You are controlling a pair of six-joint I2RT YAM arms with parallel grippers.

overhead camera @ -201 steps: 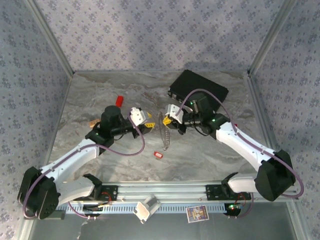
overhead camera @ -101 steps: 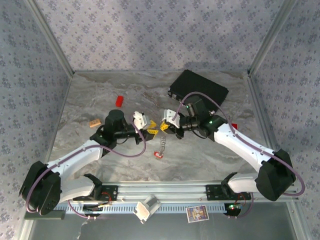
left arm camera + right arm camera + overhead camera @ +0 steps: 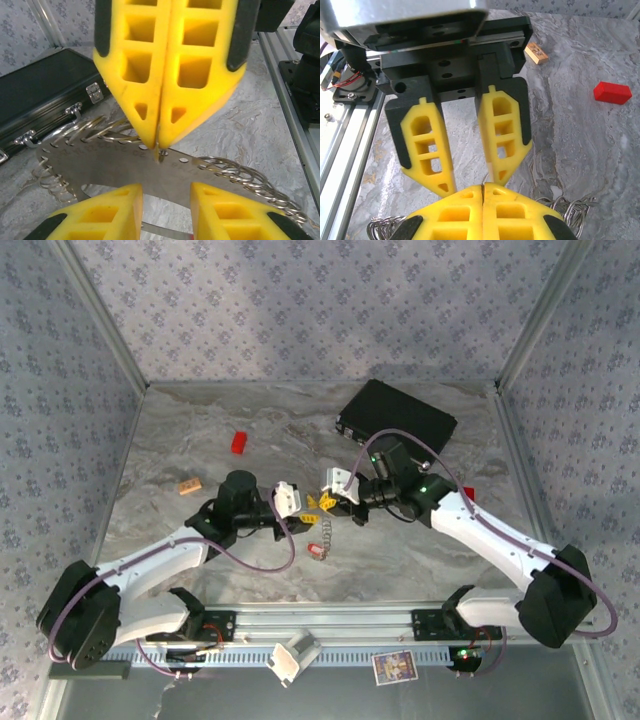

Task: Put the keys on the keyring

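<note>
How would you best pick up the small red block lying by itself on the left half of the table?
Grip the red block across its two long sides, coming straight down from above. It lies flat on the table, its sides look straight and parallel, and nothing touches it, so the jaws should fit on either side.

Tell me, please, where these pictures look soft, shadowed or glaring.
Left wrist: the yellow fingers of the left tool at the bottom edge look soft; the silvery perforated metal keyring and flat black case behind are sharper. Right wrist: even light, the red block crisp. Top external: diffuse light, faint shadows on the grey marbled table, no glare.
</note>
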